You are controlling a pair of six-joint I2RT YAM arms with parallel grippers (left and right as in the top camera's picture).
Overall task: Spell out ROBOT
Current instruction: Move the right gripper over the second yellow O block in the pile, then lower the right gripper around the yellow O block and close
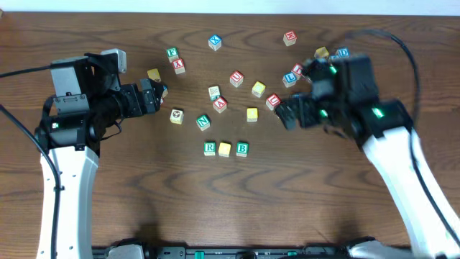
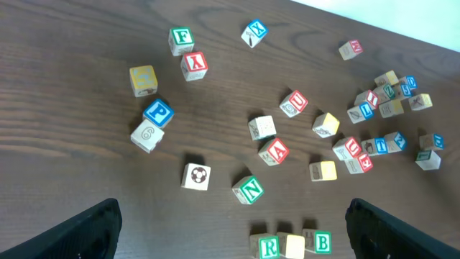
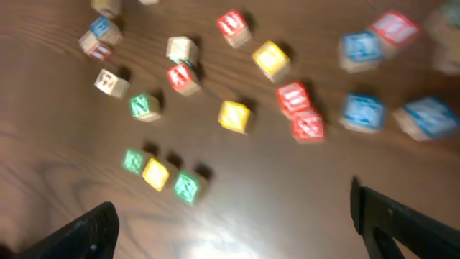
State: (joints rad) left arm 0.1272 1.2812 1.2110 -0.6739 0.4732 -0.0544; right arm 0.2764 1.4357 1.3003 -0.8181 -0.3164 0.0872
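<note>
The left gripper [image 1: 158, 95] is seen spread wide and empty, up-left of the row. The R block [image 1: 209, 148], yellow block [image 1: 225, 149] and B block [image 1: 242, 149] are laid side by side, left to right. The free end beyond B is faced by the right gripper [image 1: 284, 114] – likewise parted, empty, and judged the nearer.

A robotics lab is showing: white-and-black robot arms [image 1: 68, 169] (black cables [image 1: 402, 43] trailing) are flanking a dark wood-grain table [image 1: 144, 208] bearing lettered wooden cubes [image 1: 236, 78].
</note>
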